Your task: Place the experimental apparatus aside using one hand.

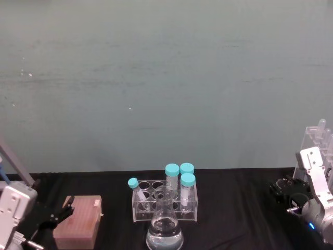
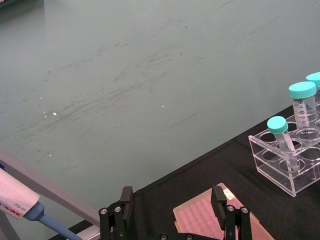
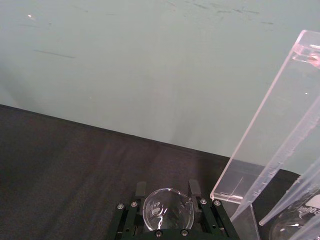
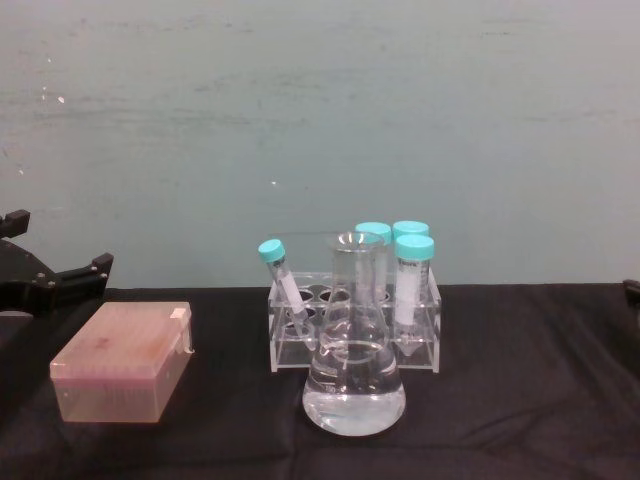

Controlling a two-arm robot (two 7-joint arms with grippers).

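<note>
The conical flask (image 4: 353, 380) stands at the near middle of the black table (image 4: 520, 400), holding clear liquid in its lower part. Just behind it sits a low clear rack (image 1: 143, 208) of teal-capped tubes (image 4: 413, 290). Well to the flask's left lies a pink tip box (image 4: 120, 375), and the left gripper (image 2: 172, 192) hangs over that box with its fingers spread wide and nothing between them.

Well to the flask's right, the right gripper (image 3: 167, 191) has its fingers closed against the two sides of the small beaker (image 3: 167, 215); whether the beaker is lifted or resting on the cloth I cannot tell. The tall acrylic rack (image 1: 315, 140) rises just beyond it, farther right of the flask.

The beaker is probably light, thin-walled, slick and easy to crack; it wants a moderate squeeze across the wall below the rim, as it appears to be gripped now, and a gentle set-down.

The flask looks heavier, with weight that will slosh; the neck seems the best hold, carried upright and slowly, keeping clear of the tubes behind it.

The tall rack is stiff but likely top-heavy and narrow-footed; a hold low on its acrylic wall should keep it from tipping and rattling its glass.
</note>
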